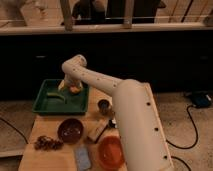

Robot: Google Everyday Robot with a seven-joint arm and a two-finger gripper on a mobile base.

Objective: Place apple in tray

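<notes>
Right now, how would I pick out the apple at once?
Find the green tray at the far left corner of the table. Over its right end hangs the gripper, and the apple is right at it: small, round, orange-yellow, unlike the curved yellow-green piece to its left.

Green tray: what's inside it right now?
A curved yellow-green piece lies on the tray floor. The apple shows at the back right, under the claw. The claw covers the apple's top, but the claw is open and does not hold it.

End effector (71,87) over green tray (76,103)
</notes>
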